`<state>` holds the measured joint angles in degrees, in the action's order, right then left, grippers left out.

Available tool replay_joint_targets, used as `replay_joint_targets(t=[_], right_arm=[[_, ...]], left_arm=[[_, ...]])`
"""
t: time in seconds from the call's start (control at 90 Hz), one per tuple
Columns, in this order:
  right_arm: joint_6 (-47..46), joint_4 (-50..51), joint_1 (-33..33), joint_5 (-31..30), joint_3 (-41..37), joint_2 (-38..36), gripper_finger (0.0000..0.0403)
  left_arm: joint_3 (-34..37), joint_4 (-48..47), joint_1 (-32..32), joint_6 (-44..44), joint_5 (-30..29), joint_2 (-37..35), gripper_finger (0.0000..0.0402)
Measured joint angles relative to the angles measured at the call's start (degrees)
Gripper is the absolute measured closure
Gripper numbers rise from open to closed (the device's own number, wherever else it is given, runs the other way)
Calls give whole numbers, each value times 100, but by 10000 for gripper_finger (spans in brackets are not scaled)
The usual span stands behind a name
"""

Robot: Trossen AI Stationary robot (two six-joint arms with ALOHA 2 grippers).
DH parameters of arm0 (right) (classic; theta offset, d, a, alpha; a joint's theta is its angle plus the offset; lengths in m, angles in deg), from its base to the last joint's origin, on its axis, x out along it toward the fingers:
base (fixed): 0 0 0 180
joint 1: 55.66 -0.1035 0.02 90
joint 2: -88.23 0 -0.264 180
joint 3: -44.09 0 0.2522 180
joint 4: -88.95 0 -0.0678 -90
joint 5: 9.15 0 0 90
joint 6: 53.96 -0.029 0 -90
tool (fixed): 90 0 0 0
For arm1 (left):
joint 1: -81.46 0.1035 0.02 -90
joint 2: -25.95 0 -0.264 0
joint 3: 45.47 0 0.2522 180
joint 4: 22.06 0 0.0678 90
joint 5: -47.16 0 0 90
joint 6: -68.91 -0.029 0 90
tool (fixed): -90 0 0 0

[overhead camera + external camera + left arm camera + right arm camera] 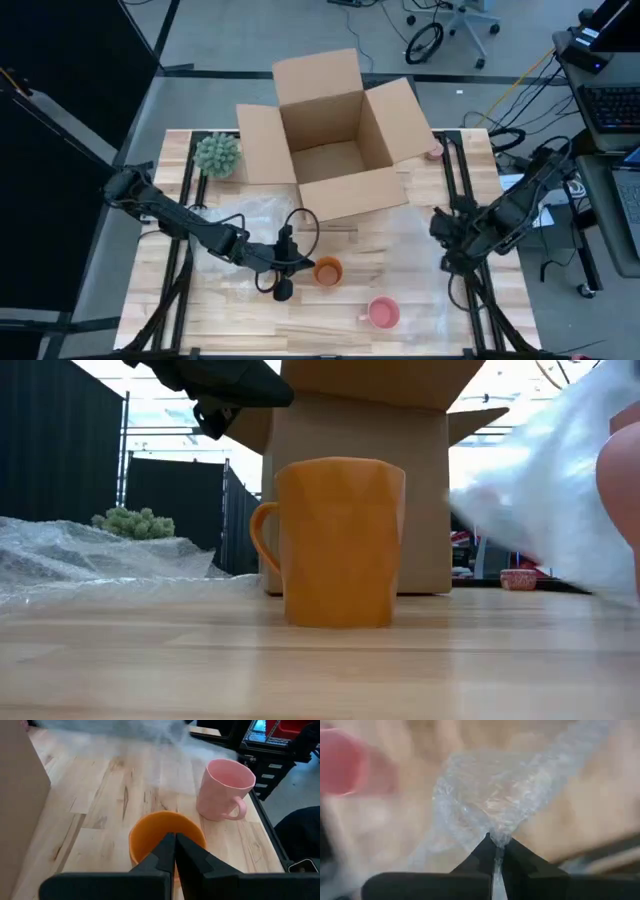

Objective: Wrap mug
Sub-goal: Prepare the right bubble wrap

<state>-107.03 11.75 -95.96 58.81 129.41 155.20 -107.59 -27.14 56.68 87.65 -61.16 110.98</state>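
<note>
From above, we see the bench [350, 250] with an open box [330, 140] at upper centre and a small plant [217, 154] to its left. The left hand [296, 262] sits at lower centre, just left of the orange mug [328, 270]. A pink mug [384, 313] stands lower right of it. Bubble wrap [245, 212] lies left of centre. The right hand [452, 245] is at the right.

At bench level, we see the orange mug [340, 540] upright at centre, handle to the left, box [360, 480] behind it, wrap [90, 555] at left.

Past the left wrist, we see the hand [175, 852], fingers together, above the orange mug's [150, 832] rim; the pink mug [222, 790] is at upper right.

Past the right wrist, we see the hand [496, 847] clamped on a bunch of wrap [495, 800], with a pink blur at upper left.
</note>
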Motion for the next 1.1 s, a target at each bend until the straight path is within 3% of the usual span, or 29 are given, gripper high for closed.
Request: replay_joint_targets(t=[0.356,0.544,0.844,0.967,1.1], right_arm=[[468,-533,479,-208,-2445,28,220],[374,-494,548,965,-2103,24,148],[-388,-1027,228,1148,-990,-9,128],[-474,-1588,65,765,-1142,-9,130],[-536,-2321,106,592,-1904,76,131]], left_arm=[[0,-2,0,29,0,0,402],[0,-7,0,35,0,0,402],[0,-9,0,37,2,0,402],[0,-19,0,37,2,0,402],[0,-22,0,35,2,0,402]])
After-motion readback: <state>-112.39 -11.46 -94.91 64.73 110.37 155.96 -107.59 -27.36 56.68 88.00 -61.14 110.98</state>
